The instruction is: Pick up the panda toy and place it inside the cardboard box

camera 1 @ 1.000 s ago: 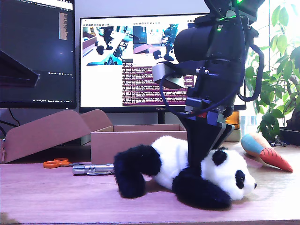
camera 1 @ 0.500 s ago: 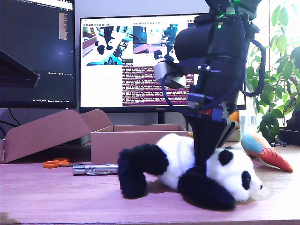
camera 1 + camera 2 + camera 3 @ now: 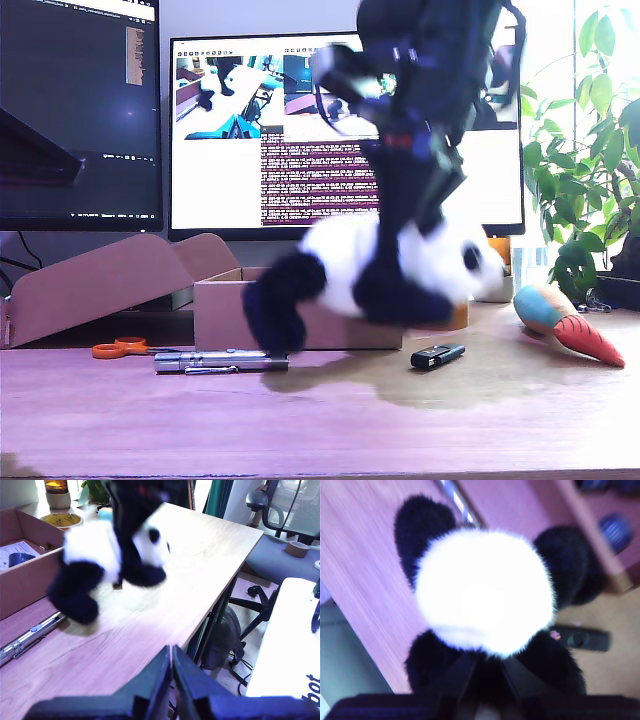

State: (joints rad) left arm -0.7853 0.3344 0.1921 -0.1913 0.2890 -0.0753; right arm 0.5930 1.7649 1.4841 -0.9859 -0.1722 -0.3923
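The panda toy (image 3: 340,255), fluffy black and white, hangs blurred in the air just in front of the cardboard box (image 3: 220,310), clear of the table. My second gripper (image 3: 400,235) is shut on the panda's middle from above. In the second wrist view the panda's white body (image 3: 485,590) fills the space at my second gripper (image 3: 485,662). The box's flap lid (image 3: 100,285) lies open toward the exterior view's left. The first wrist view sees the panda (image 3: 95,545) beside the box (image 3: 25,580) from a distance. My first gripper (image 3: 172,680) is shut on nothing, off the table edge.
Orange scissors (image 3: 120,349) and a metal pen-like tool (image 3: 215,361) lie in front of the box. A small black stick (image 3: 437,355) lies under the panda. A teal-and-orange carrot plush (image 3: 565,325) and a plant (image 3: 600,180) are at the exterior view's right. Monitors (image 3: 300,140) stand behind.
The second gripper has lifted the panda off the table, moving it up and toward the exterior view's left, nearer the box. A small black stick now shows where it lay.
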